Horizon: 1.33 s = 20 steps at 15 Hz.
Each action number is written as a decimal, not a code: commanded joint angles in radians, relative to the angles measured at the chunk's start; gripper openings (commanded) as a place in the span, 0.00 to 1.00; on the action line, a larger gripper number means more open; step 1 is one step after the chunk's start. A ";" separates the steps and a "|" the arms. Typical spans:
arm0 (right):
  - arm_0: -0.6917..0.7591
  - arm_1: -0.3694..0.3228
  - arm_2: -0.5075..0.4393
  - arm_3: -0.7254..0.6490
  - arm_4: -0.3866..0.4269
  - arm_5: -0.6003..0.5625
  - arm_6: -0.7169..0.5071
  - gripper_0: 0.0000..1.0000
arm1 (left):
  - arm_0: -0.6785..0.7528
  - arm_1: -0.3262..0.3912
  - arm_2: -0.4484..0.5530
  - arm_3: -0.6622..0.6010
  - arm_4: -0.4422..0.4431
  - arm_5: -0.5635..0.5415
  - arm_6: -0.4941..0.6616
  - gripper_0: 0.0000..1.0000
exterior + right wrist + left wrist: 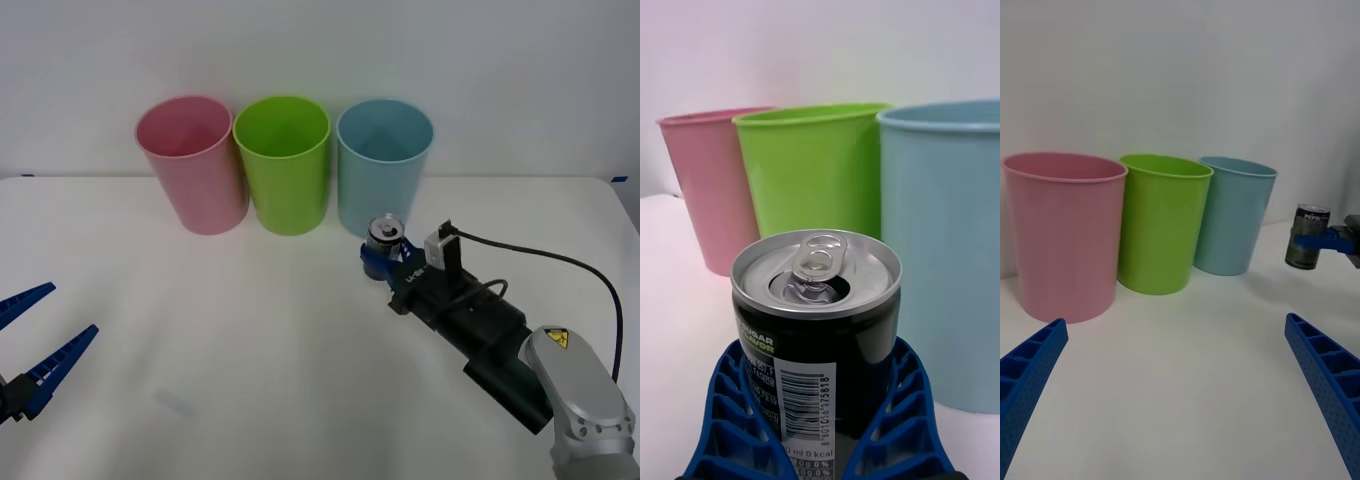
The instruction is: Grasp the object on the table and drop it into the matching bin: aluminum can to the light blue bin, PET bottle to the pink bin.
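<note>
My right gripper (386, 256) is shut on the aluminum can (384, 236), a short dark-labelled can with a shiny pull-tab top (818, 262). The blue fingers (895, 420) clasp its lower half. In the left wrist view the can (1307, 236) hangs slightly above the white table (250, 380). It is just in front of the light blue bin (385, 165), close to its wall (947, 247) and well below its rim. The pink bin (190, 165) stands at the left end of the row. My left gripper (72, 310) rests open and empty at the near left.
A lime green bin (283, 165) stands between the pink and light blue ones, the three nearly touching along the table's far edge. The right arm's black wrist and cable (540, 255) stretch back to the near right.
</note>
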<state>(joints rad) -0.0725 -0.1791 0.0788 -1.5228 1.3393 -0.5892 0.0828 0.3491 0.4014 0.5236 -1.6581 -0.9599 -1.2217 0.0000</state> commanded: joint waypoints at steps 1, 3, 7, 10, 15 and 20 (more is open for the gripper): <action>0.063 -0.037 -0.001 -0.137 0.000 0.008 -0.110 0.00 | 0.000 0.000 0.000 0.000 0.000 0.000 0.000 1.00; 0.108 -0.069 -0.010 -0.235 0.000 0.017 -0.190 0.00 | 0.000 0.000 0.000 0.000 0.000 0.000 0.000 1.00; 0.168 -0.106 -0.033 -0.392 0.014 0.052 -0.316 0.00 | 0.000 0.000 0.000 0.000 0.000 0.000 0.000 1.00; 0.166 -0.108 -0.060 -0.461 0.038 0.052 -0.400 0.00 | 0.000 0.000 0.000 0.000 0.000 0.000 0.000 1.00; 0.103 -0.112 -0.102 -0.507 0.112 0.052 -0.534 0.00 | 0.000 0.000 0.000 0.000 0.000 0.000 0.000 1.00; -0.046 -0.115 -0.146 -0.433 0.173 0.052 -0.618 0.00 | 0.000 0.000 0.000 0.000 0.000 0.000 0.000 1.00</action>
<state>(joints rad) -0.0938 -0.2943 -0.0639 -1.9760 1.5091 -0.5369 -0.5344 0.3491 0.4014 0.5236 -1.6581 -0.9599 -1.2217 0.0000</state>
